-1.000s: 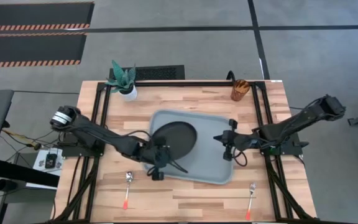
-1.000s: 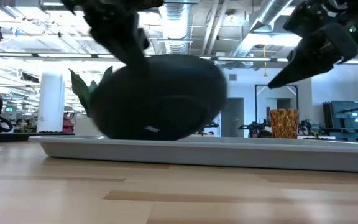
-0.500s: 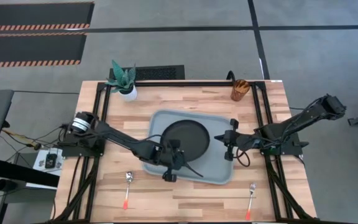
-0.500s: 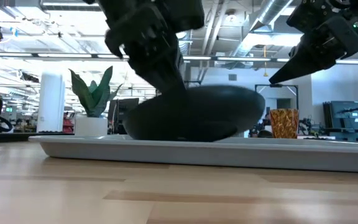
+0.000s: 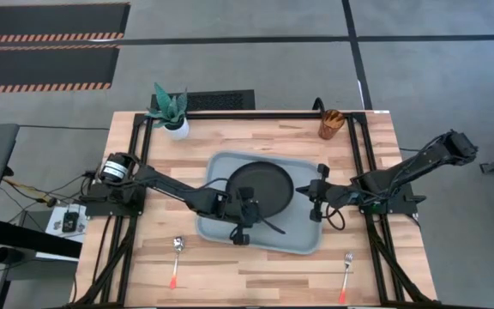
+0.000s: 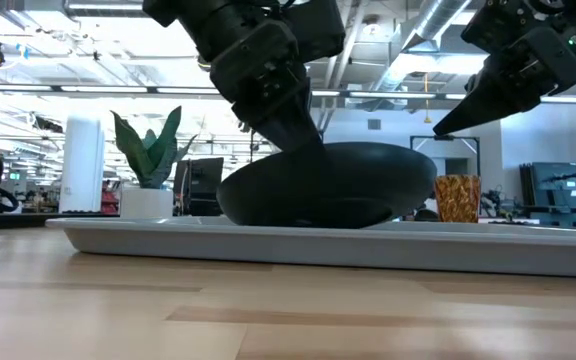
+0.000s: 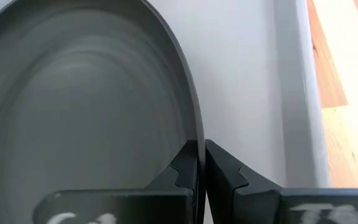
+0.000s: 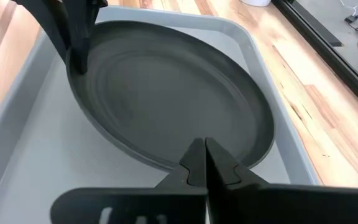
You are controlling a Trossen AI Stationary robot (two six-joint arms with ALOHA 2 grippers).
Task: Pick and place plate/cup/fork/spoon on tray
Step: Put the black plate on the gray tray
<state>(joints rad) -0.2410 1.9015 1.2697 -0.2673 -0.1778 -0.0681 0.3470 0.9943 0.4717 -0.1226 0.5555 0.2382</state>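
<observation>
The left gripper (image 5: pixel 249 209) clamps the plate's (image 5: pixel 262 184) near rim over the tray (image 5: pixel 303 237); the right gripper (image 5: pixel 309 190) hovers closed just right of the plate.

No readable text, label, brand, number or sign shows in any view. The one trace of lettering is a few pale blurred marks on the dark body of the left arm's pincer (image 7: pixel 199 163), along the bottom edge of the left wrist view, and faint marks of the same kind at the bottom left of the right wrist view; none of them can be made out as letters.
</observation>
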